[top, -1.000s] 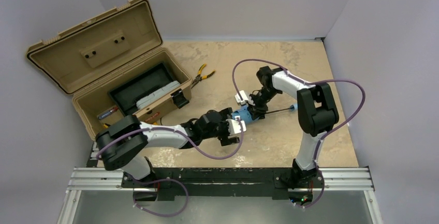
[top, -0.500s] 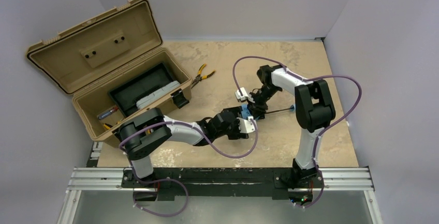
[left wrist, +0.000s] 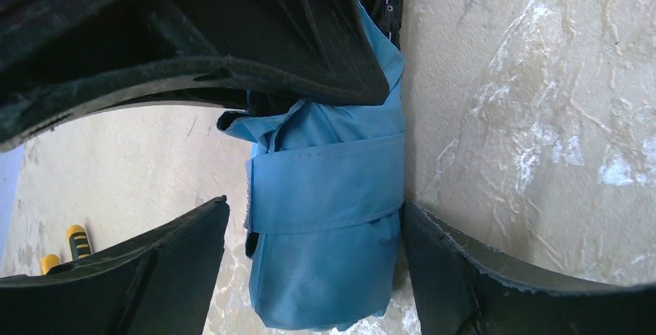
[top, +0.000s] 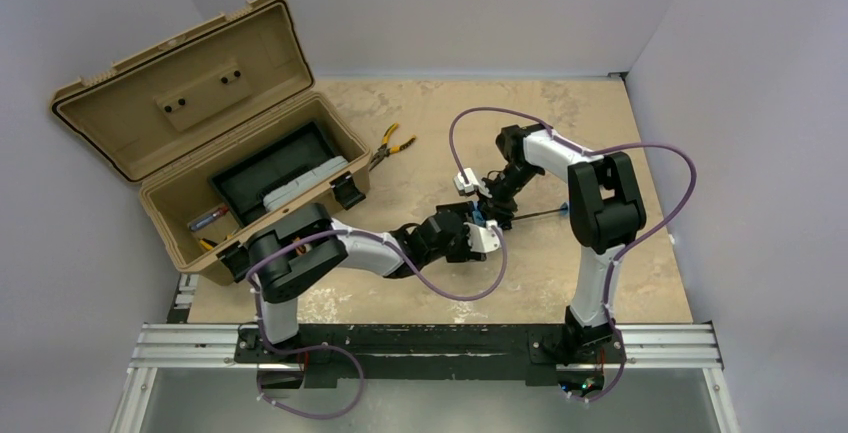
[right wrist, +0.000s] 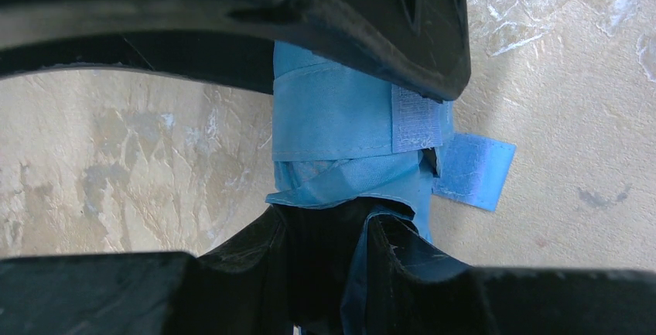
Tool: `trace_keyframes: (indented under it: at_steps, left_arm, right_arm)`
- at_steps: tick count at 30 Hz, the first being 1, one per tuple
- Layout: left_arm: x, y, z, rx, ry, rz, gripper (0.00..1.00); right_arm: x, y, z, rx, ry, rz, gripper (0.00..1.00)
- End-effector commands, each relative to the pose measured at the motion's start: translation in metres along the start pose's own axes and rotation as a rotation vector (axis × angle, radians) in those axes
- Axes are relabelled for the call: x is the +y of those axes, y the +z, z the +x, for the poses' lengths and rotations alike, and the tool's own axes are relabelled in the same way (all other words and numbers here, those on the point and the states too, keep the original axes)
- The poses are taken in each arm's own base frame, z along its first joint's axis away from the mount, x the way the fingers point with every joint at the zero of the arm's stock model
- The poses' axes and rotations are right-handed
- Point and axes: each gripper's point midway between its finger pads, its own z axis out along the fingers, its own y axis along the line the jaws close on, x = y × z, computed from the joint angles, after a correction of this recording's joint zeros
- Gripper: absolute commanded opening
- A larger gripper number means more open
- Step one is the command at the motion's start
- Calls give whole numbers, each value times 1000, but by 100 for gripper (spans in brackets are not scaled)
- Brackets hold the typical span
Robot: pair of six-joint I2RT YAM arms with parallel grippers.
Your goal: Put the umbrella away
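1. Top: umbrella (top: 478,220) lies mid-table, right of toolbox (top: 200,63); left claw (top: 481,237) and right claw (top: 484,202) both at it.
2. Left wrist: left claw spread around the strapped bundle, not clearly squeezing.
3. Right wrist: right claw pinching the bundle beside the strap. Probably light, soft, slippery fabric, so grab mid-bundle, not the thin shaft.

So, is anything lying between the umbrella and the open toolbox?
Nothing lies on the table between the umbrella and the toolbox; only the left arm itself crosses that stretch. The yellow-handled pliers lie off to the far side of it.
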Motion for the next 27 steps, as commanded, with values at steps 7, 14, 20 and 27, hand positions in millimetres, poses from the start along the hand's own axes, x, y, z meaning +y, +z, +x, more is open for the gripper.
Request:
trace_keyframes:
  at_steps: [7,14,20,27]
  left_arm:
    - [0,17,25,94,-1,19,60]
    - [-23,10,59,177,-149,174,10]
    - [-44,3,80,266,-299,330,0]
    - [-59,-3,87,333,-447,419,0]
  right_arm:
    - [87,63,88,260,237,-400,4]
    - [71,57,69,166,207,-335,13]
    - [28,16,25,-26,115,-120,52]
    - [-8,-48,-12,-171,7,117,88]
